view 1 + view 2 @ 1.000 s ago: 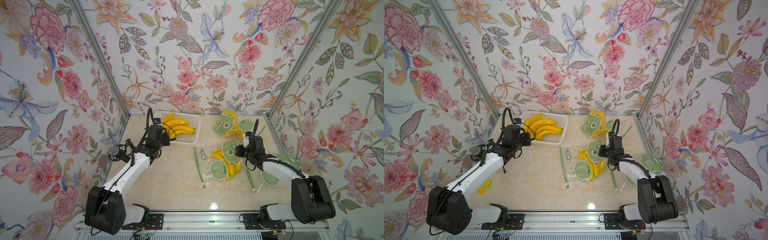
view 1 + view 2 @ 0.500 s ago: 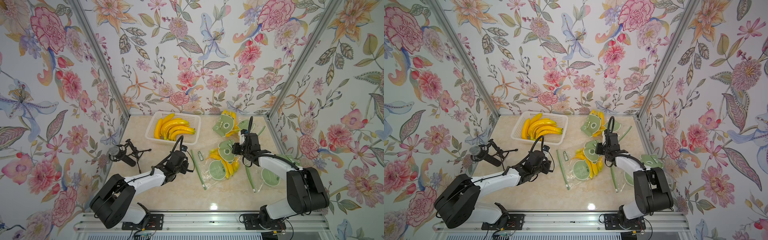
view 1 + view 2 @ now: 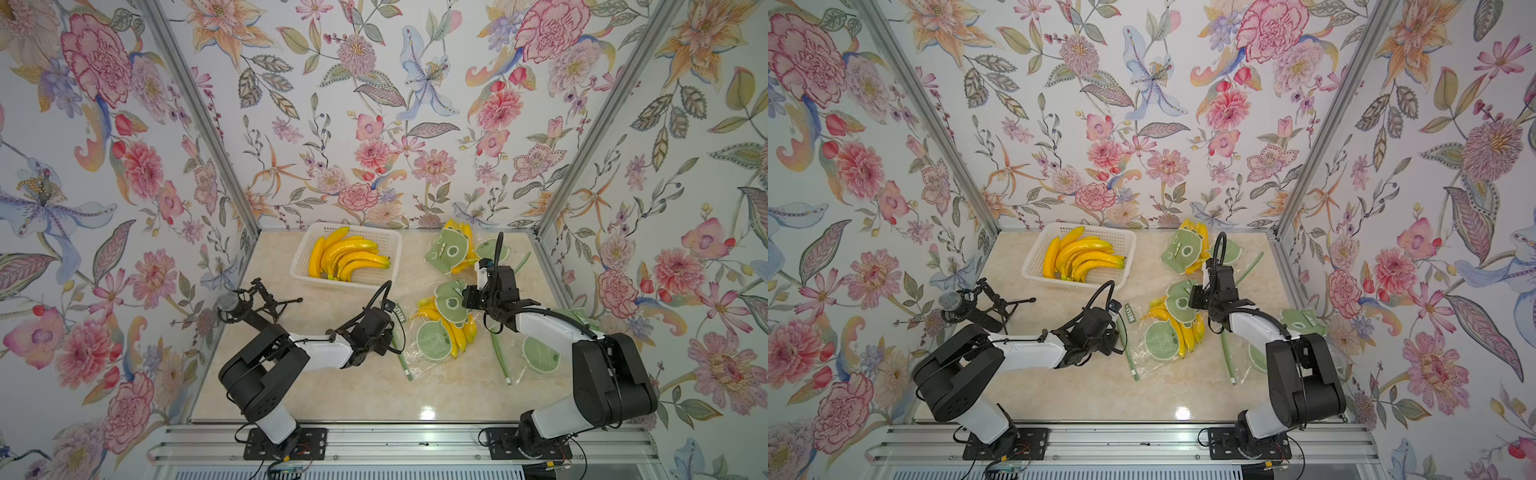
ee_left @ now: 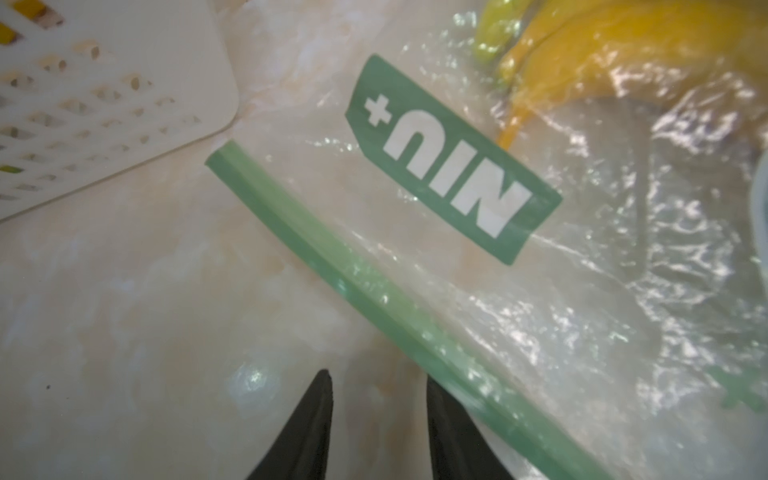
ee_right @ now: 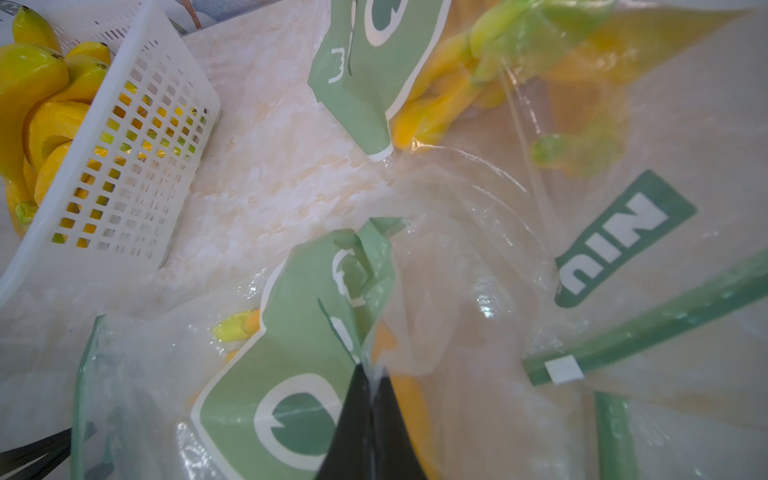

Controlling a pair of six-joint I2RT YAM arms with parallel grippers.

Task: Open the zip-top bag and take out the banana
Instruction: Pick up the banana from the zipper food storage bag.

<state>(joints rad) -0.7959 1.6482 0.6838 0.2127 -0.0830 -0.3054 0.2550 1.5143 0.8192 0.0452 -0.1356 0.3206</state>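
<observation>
In both top views the zip-top bag (image 3: 432, 353) is seen lying on the marble table (image 3: 332, 386) between the two arms, with the banana (image 3: 455, 336) bunch inside it. The left gripper (image 3: 394, 338) is held low at the bag's green zip strip (image 3: 405, 368), and the right gripper (image 3: 467, 296) is placed at the bag's far edge. A white basket (image 3: 397, 253) is set toward the back wall, and further bags (image 3: 451, 253) are spread near the right arm.

In the left wrist view the left gripper (image 4: 376, 386) is shown with its jaws apart and nothing between them — only bare table is seen in the gap. One finger is set right against the zip strip (image 4: 353, 286).

In the right wrist view the right gripper (image 5: 370, 384) is shown pressed together on a gathered fold of the bag's clear film, beside a green printed patch (image 5: 307, 332) — yellow banana (image 5: 409, 411) is seen through the plastic just beside the fingers.
</observation>
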